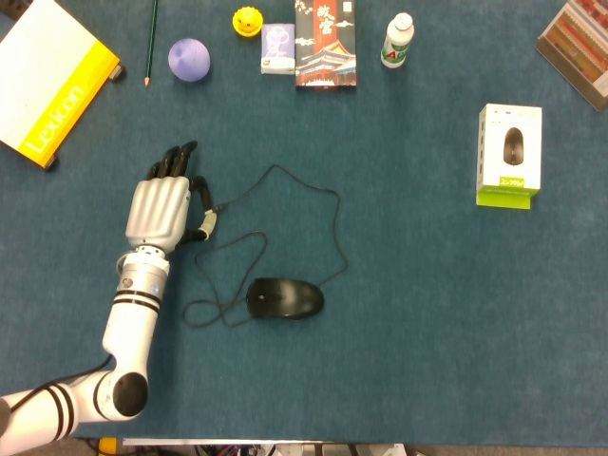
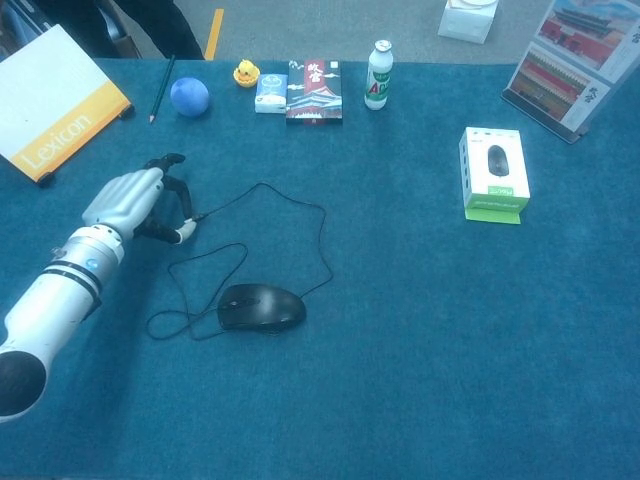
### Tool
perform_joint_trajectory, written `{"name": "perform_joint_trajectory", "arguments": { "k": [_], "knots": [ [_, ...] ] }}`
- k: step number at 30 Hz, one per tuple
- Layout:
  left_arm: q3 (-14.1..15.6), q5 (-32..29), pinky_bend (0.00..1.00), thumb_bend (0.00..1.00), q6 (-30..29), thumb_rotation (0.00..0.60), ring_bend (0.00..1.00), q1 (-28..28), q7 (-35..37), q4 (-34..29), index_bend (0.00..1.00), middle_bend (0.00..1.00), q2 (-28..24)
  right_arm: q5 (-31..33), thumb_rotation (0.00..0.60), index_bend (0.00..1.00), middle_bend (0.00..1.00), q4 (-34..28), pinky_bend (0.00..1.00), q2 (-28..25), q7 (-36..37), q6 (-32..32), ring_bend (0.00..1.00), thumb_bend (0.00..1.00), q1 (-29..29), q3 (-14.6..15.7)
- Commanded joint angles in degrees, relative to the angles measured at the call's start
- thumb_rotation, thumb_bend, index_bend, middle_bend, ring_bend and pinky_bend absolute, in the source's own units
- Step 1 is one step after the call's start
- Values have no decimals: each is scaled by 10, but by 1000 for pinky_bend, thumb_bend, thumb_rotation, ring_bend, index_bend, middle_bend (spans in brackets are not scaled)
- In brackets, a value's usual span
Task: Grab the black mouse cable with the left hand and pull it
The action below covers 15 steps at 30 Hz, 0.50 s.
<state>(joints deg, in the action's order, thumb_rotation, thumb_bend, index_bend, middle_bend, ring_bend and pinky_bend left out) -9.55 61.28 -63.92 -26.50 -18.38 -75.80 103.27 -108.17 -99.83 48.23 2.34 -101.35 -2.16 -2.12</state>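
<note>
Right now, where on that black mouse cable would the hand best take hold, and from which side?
Probably the plug end of the black mouse cable, which lies right by the left hand. Come from the left, pinching from above: the cable lies flat and slack, in loose loops, toward the mouse.

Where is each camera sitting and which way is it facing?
Head view: high above the table, looking almost straight down; shows the left hand and forearm beside the mouse cable.
Chest view: lower, at the near edge, looking obliquely across to the far side; shows the same left hand.
Shared: hand, cable, black mouse, boxed mouse.
</note>
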Motion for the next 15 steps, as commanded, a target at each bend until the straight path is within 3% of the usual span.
{"name": "perform_joint_trajectory", "arguments": {
  "k": [1,7,15],
  "knots": [
    [3,12,141,356,-13,571,20,3,-5,-15,566,47,-8,-1,600,341,263,0,297,0,2,-3,176,199,1,0],
    [15,56,141,356,-56,572,20,15,-15,-86,568,47,-45,-2,600,341,263,0,297,0,8,-13,176,198,3,-2],
    [26,114,141,356,-79,572,20,29,15,-244,576,50,-142,-1,600,341,263,0,297,1,12,-14,176,198,1,-5]
  ]
}}
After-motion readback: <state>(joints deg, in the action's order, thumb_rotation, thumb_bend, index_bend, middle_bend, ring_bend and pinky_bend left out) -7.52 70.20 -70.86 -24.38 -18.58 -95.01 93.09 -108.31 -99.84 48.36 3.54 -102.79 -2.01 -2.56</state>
